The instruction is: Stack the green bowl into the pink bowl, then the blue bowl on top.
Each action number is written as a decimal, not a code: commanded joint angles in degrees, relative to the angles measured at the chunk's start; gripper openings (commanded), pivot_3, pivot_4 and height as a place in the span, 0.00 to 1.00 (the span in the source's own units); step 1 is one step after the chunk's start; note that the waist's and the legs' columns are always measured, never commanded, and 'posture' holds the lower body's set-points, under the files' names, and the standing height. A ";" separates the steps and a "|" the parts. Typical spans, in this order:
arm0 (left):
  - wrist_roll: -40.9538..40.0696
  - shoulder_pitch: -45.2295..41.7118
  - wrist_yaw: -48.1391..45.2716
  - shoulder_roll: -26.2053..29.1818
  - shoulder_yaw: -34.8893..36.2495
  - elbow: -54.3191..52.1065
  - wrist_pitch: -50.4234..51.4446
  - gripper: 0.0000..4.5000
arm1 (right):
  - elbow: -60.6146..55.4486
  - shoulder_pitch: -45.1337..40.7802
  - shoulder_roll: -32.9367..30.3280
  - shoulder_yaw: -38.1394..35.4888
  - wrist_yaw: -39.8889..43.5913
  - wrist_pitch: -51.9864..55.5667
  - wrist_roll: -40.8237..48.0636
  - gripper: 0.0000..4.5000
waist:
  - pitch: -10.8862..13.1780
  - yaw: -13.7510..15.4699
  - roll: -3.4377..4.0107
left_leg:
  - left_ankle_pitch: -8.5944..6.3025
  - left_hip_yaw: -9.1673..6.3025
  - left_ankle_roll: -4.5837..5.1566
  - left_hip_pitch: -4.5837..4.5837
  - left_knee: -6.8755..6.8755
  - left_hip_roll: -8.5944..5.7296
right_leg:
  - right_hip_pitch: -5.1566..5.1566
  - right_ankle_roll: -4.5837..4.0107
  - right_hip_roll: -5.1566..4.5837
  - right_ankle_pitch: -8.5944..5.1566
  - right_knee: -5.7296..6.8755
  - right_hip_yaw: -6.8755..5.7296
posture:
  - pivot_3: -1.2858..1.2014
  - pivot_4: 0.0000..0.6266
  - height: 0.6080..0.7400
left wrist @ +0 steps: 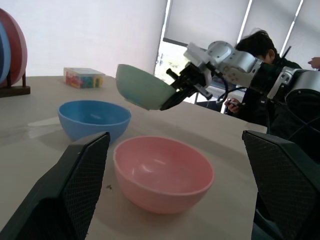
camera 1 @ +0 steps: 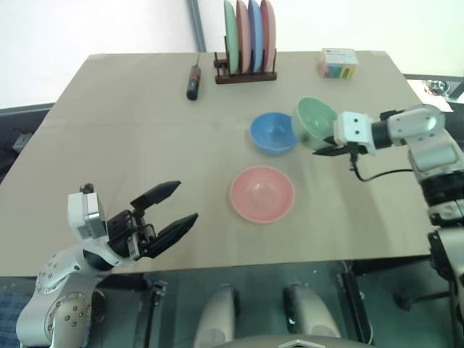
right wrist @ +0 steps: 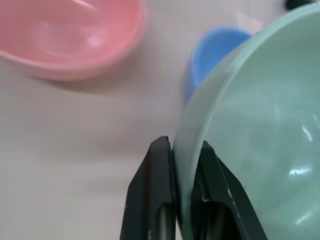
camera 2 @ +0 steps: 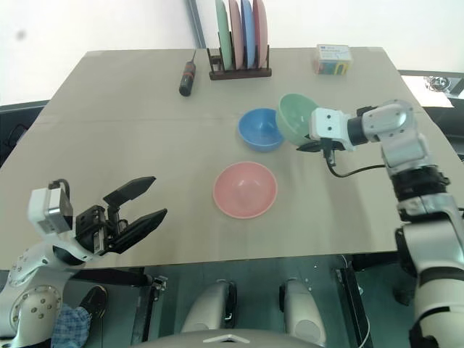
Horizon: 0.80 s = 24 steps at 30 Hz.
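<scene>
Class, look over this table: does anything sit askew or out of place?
Yes: the green bowl is off the table and tipped on its side, pinched by its rim in the right hand, beside the blue bowl. The pink bowl stands upright and empty.

Green bowl [right wrist: 260, 130] cut by edge

Plate rack [camera 1: 245, 75] with upright plates [camera 1: 250, 32] at table [camera 1: 109, 145] far edge; screwdriver [camera 1: 193, 81] beside; colourful box [camera 1: 338, 62] far right.
</scene>
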 commanded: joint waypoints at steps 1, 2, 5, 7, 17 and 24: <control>0.67 -1.54 -1.36 1.50 -0.12 1.30 -0.94 1.00 | -18.32 3.39 -2.41 -1.90 0.86 10.88 8.83 0.02 | 0.00 -0.35 0.00 | 0.00 0.01 0.00 0.01 0.01 0.01 | 0.00 0.00 0.02 0.00 0.01 0.01 | 0.52 0.24 1.00; 0.91 -2.04 -1.79 1.84 -0.24 2.05 -0.95 1.00 | -22.10 4.37 -3.16 -1.81 0.70 13.95 10.68 0.02 | 0.00 -0.45 -0.01 | 0.00 0.01 0.00 0.02 0.01 0.02 | 0.00 -0.01 0.02 0.00 0.02 0.01 | 0.52 0.24 1.00; 1.58 -3.86 -2.88 2.66 -0.85 4.13 -0.99 1.00 | -29.35 5.41 -3.06 -1.37 -1.60 19.71 14.03 0.02 | 0.00 -0.60 -0.01 | 0.00 0.07 0.00 0.05 0.09 0.02 | 0.00 -0.18 0.02 -0.12 0.04 0.05 | 0.52 0.24 1.00; 2.07 -4.91 -3.29 2.92 -1.29 5.05 -1.04 1.00 | -31.31 5.13 -2.05 -0.71 -3.55 21.54 14.46 0.02 | -0.02 -0.56 -0.03 | 0.00 0.08 0.00 0.05 0.15 0.02 | 0.01 -0.19 0.02 -0.12 0.05 0.05 | 0.52 0.24 1.00; 3.38 -7.25 -4.72 3.09 -2.11 7.35 -1.30 1.00 | -31.57 0.46 2.97 2.09 -11.65 21.83 11.62 0.87 | -0.05 -0.50 -0.10 | 0.00 0.07 0.00 -0.01 0.10 0.02 | -0.02 -0.13 0.02 -0.08 0.01 0.04 | 0.52 0.24 1.00; 3.14 -7.85 -2.94 1.18 -1.20 7.38 -2.37 1.00 | -12.14 -3.88 7.21 1.67 -21.62 8.94 0.92 0.99 | -0.06 -0.54 -0.13 | 0.01 0.10 0.00 0.00 0.13 0.02 | -0.01 -0.20 0.01 -0.11 0.02 0.04 | 0.52 0.24 1.00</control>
